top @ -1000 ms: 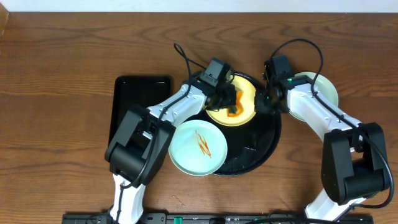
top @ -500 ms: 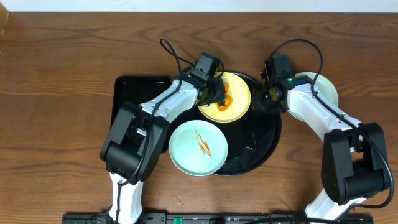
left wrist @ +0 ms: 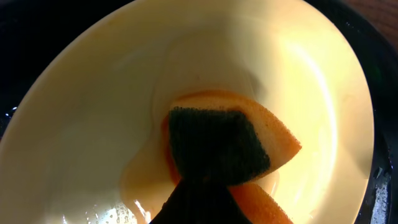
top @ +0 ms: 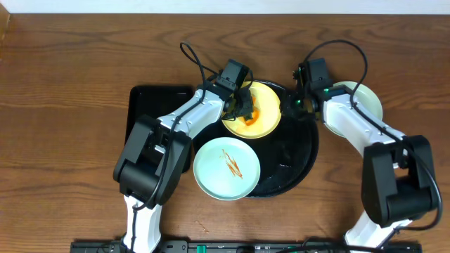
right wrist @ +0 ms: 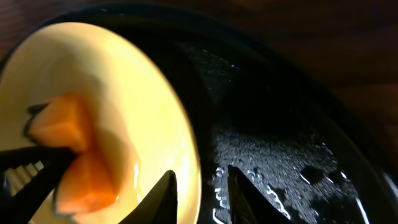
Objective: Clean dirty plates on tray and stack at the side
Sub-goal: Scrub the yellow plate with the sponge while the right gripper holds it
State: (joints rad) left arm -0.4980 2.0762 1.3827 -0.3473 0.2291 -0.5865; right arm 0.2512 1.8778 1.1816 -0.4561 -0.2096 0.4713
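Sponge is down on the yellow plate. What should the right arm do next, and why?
Probably close the right gripper on the rim of the yellow plate. Its jaws stand apart astride it, so the plate looks unheld while the left gripper presses the sponge into it; scrubbing could slide it on the black tray.

Bright, even light from above on the brown wood-grain tabletop (top: 63,70), with only faint, soft shadows. Small white glints on the glossy round black tray (top: 292,165). Soft-focused at the left wrist, warm glare across the pale yellow round plate (left wrist: 298,56). Dim and murky at the right wrist, blurred in the foreground.
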